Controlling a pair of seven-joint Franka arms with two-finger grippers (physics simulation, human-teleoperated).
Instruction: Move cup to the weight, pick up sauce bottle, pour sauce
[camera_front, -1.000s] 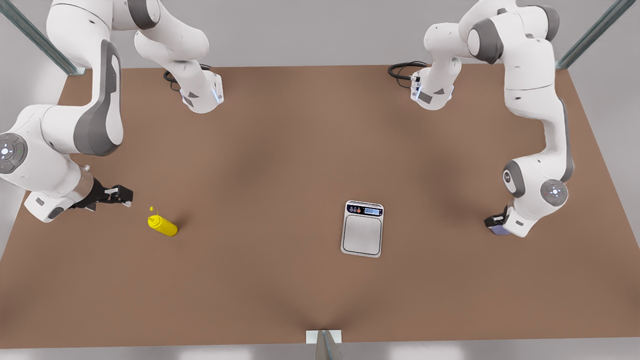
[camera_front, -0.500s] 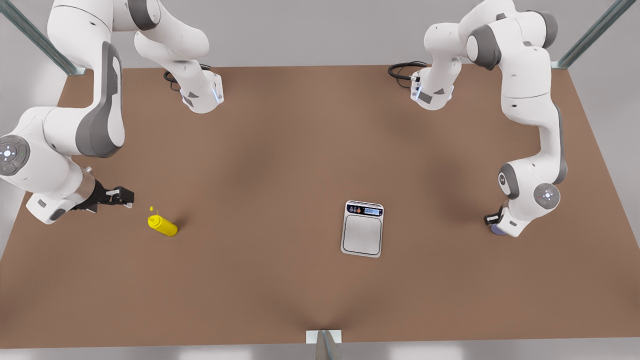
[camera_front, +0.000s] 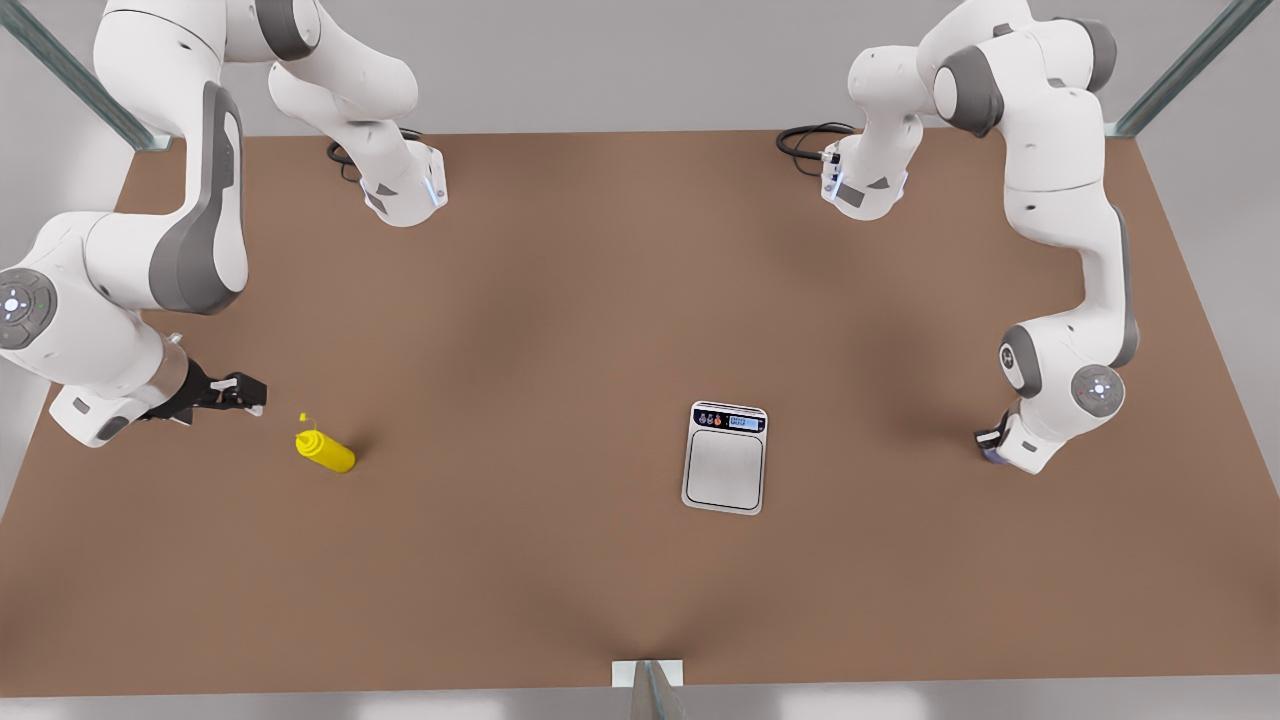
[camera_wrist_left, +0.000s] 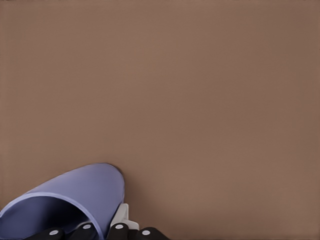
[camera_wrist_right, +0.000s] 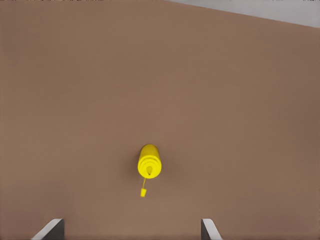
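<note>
Brown table (camera_front: 560, 300): my left claw (camera_front: 992, 446), far right, grips the cup (camera_wrist_left: 75, 200) at its rim. Right claw (camera_front: 238, 391) waits open beside the bottle (camera_front: 325, 450). I reckon the cup is light and stiff.

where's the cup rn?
The cup is at the left gripper on the table, near the front view's right edge, right of the weight and well apart from it.

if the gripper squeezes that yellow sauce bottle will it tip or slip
Probably tippy: the sauce bottle stands upright on the table, narrow with a thin nozzle. Its smooth round body may slip or turn between flat fingers. The right gripper waits open beside it.
</note>
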